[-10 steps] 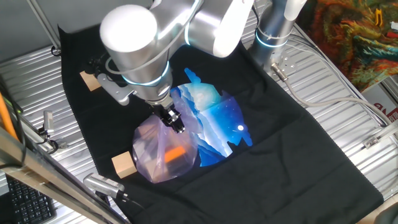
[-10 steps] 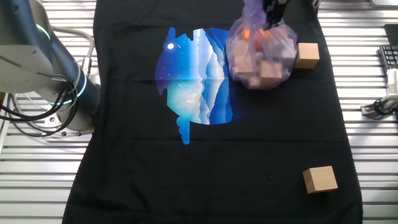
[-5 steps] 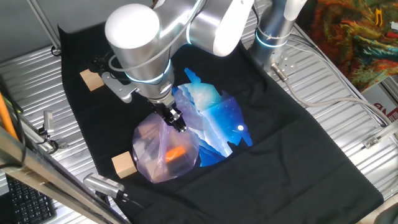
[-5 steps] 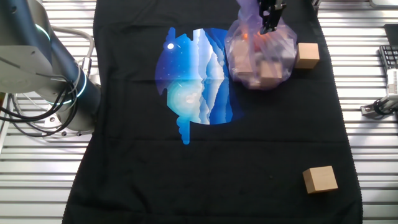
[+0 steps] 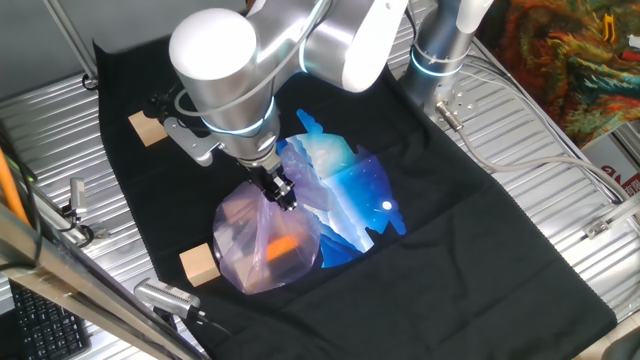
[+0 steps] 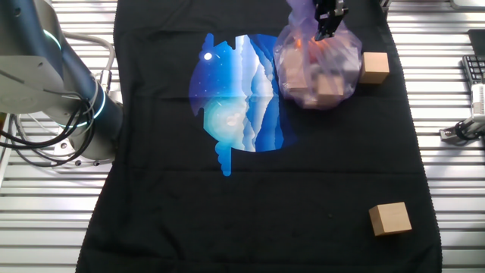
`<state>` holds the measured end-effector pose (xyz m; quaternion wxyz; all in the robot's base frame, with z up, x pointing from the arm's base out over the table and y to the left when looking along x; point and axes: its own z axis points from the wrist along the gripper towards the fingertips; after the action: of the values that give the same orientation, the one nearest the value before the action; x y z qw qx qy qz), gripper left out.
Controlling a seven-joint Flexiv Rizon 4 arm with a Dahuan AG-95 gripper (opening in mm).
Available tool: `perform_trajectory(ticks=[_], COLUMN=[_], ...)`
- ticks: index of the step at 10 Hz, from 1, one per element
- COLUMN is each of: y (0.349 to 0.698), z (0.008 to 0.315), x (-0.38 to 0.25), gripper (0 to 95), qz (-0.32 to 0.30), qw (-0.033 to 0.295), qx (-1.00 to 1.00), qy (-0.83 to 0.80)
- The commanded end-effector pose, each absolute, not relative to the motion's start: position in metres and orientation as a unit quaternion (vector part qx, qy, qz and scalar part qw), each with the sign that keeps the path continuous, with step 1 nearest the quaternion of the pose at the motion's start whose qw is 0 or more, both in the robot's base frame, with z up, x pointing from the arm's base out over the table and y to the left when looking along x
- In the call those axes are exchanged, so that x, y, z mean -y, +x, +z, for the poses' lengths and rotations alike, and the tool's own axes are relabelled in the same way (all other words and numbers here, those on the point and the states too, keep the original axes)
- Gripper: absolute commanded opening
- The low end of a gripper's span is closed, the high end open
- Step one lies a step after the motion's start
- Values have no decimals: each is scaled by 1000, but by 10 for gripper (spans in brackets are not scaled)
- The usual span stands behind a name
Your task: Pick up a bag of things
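On the black cloth point(image 5: 480, 250) over the table point(image 5: 60, 110): one bag of things point(image 5: 265, 250), pale purple and translucent, an orange item and blocks showing through, beside the flat blue-and-white picture point(image 5: 345, 195). End effector point(image 5: 282, 196): pinched narrow on the bag's gathered top film. Wooden cubes: one point(image 6: 375, 66) just beside the bag, one point(image 6: 390, 218) well apart. Handling note: a straight, slow rise seemed best, lest the thin plastic slip or tear.

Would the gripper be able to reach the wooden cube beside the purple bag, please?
Probably yes: the wooden cube sits uncovered on the black cloth beside the purple bag, but the gripper is busy at the bag's top.
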<state>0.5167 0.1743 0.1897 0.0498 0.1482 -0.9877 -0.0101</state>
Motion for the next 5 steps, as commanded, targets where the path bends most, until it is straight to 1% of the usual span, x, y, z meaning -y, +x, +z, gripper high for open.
perform_trajectory(ticks=[1,2,5], y=[518,518,518], z=[189,189,188], x=[-175,-176,-176], gripper=[570,570,0], qz=[-10,-9,-14], qw=[50,51,50], qx=[988,988,990], qy=[148,144,133])
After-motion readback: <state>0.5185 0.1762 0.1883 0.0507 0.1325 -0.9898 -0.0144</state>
